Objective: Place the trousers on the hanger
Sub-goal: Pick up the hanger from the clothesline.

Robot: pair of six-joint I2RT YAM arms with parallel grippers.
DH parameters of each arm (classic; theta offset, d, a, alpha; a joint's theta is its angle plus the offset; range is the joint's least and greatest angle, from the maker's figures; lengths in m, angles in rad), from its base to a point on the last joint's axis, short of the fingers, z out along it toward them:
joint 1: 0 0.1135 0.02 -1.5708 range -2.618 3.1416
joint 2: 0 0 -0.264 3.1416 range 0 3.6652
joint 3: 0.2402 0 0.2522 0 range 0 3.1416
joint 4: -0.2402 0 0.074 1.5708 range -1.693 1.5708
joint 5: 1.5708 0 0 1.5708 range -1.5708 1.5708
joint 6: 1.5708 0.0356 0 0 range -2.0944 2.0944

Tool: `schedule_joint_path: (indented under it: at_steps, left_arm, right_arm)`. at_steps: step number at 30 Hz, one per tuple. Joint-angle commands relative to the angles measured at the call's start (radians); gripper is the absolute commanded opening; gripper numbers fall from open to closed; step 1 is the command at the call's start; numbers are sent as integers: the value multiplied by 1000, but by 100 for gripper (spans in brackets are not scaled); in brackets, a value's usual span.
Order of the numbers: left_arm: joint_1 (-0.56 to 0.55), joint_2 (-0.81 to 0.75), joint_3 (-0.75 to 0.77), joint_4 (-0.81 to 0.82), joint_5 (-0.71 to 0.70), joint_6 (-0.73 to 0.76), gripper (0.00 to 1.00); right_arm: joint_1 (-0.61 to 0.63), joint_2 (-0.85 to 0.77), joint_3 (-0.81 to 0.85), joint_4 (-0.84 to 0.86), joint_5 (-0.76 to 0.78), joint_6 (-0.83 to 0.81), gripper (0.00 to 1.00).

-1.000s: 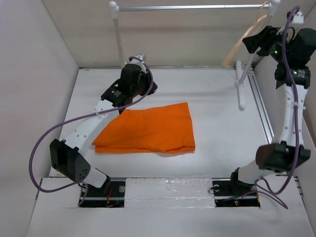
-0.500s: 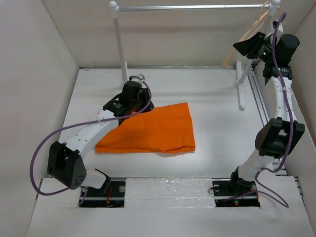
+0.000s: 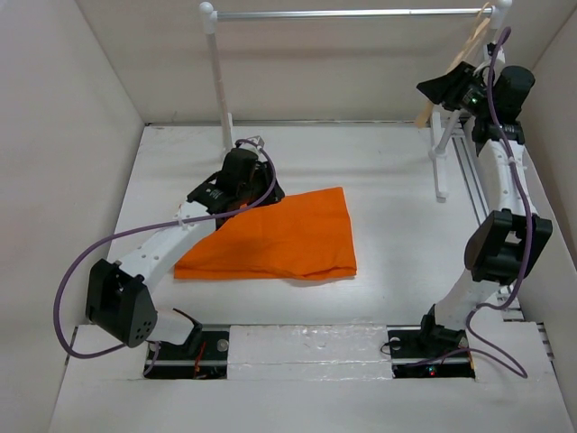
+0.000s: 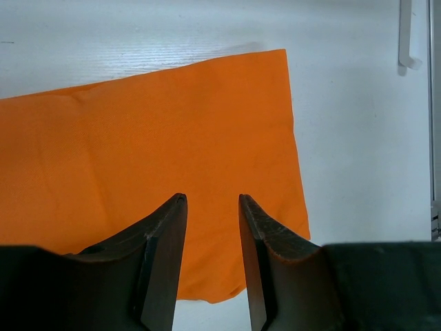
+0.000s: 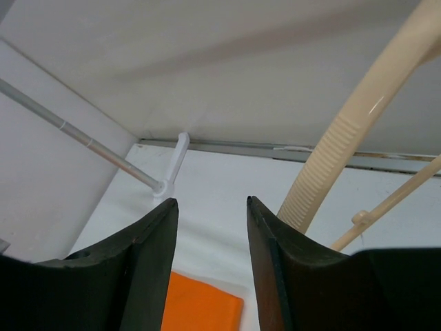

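Two pincers work apart. The left pincer (image 4: 211,198), jaws narrowly parted and empty, hovers over the upper-left edge of the orange trousers (image 3: 279,236), which lie flat mid-bench (image 3: 397,207). The right pincer (image 5: 211,201), half open and empty, sits just left of the beige hanger (image 5: 344,131) at upper right. It should shift right to straddle the hanger's arm before closing. A second ago the left pincer stood farther up-frame and the right farther right.
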Motion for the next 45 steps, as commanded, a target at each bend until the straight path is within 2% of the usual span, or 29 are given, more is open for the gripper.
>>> schedule_joint_path:
  at_steps: [1,5,6,9,23,27,36,41,45]
  left_arm:
    - [-2,-58,-11,22,1,-9,32]
    - [-2,-57,-20,18,2,-10,32]
    - [-2,-49,-20,19,10,-9,32]
    - [-2,-41,-18,19,19,-9,32]
    - [-2,-4,-9,18,28,5,32]
    - [-2,0,-8,16,25,10,32]
    - [-2,43,23,16,42,16,31]
    - [-2,74,32,21,54,17,31]
    - [-2,97,38,25,74,14,31]
  right_arm:
    - [0,-102,-40,149,-60,-11,50]
    - [-46,-159,-61,138,-76,-25,51]
    - [-66,-183,-77,118,-66,-36,57]
    - [-80,-188,-89,115,-75,-39,61]
    - [-109,-168,-100,73,-10,-50,60]
    - [-109,-159,-69,154,-95,-1,58]
    - [-223,-176,-17,67,-74,-39,60]
    - [-180,-110,8,-4,-106,-88,63]
    - [-123,-67,20,91,-151,-51,65]
